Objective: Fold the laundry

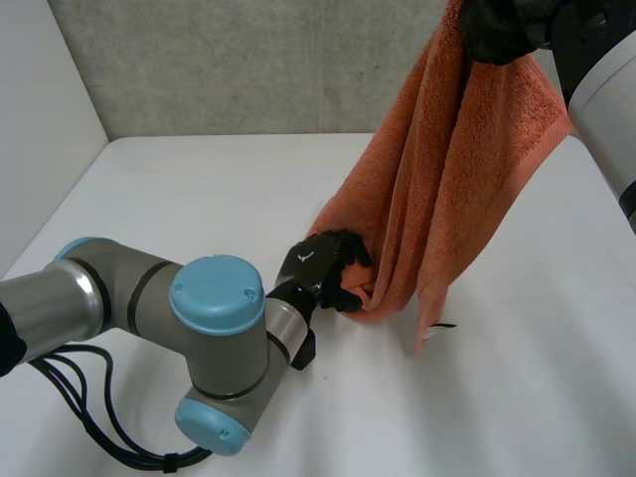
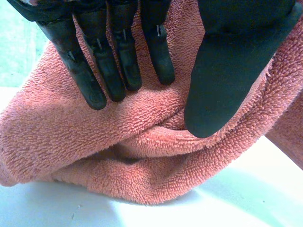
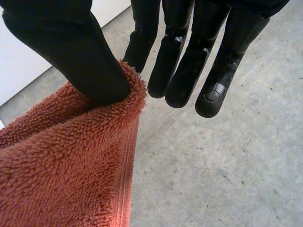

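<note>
The right hand (image 1: 502,30) is cut off by the head view's top edge. The corner of the towel (image 1: 467,169) that it pinches lies hidden under its thumb. At the left hand (image 1: 320,270) the towel is bunched into folds. Which edge or corner sits clasped between that hand's thumb and fingers cannot be made out. A small dark thing (image 1: 444,326) at the towel's hanging tip, just beyond the left hand's fingertips, is too small to tell.
</note>
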Controlling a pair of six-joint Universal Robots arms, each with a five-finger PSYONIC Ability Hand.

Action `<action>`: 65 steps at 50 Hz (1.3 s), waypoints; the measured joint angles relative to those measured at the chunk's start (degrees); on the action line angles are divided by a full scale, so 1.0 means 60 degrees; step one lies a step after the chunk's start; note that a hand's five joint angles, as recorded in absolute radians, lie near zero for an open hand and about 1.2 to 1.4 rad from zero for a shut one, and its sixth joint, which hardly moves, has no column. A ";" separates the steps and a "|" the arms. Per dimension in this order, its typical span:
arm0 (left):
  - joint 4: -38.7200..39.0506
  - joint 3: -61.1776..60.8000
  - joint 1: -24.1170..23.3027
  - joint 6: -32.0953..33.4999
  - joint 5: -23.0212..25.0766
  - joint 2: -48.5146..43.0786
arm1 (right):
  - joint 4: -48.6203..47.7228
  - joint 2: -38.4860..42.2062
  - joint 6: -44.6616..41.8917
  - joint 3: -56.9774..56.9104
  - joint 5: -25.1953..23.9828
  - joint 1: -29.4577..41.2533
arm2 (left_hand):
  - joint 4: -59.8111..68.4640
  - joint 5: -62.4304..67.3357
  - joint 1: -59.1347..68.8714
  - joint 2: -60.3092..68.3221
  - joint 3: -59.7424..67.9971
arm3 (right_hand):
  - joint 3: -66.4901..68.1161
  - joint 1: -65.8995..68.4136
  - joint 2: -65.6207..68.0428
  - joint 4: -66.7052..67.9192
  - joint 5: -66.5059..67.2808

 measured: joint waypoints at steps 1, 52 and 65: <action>0.0005 -0.0001 -0.0004 0.0000 0.0031 -0.0019 | -0.0014 -0.0002 0.0008 0.0024 0.0000 -0.0002 | 0.0069 0.0070 0.0089 0.0102 0.0108 | 0.0000 0.0000 0.0000 0.0000 0.0000; -0.0527 -0.2982 0.2786 0.3873 -0.0471 0.6827 | 0.1098 0.1318 -0.0524 0.2291 -0.1446 -0.4013 | 0.4978 0.4912 0.4714 0.4994 0.4981 | 0.0000 0.0000 0.0000 0.0001 0.0002; -0.1643 -0.2365 0.3263 0.4758 -0.0452 0.3870 | 0.1575 0.3831 -0.0917 0.1552 -0.1591 -0.3975 | 0.4979 0.4939 0.4785 0.4997 0.4982 | 0.0000 0.0000 0.0000 0.0001 0.0002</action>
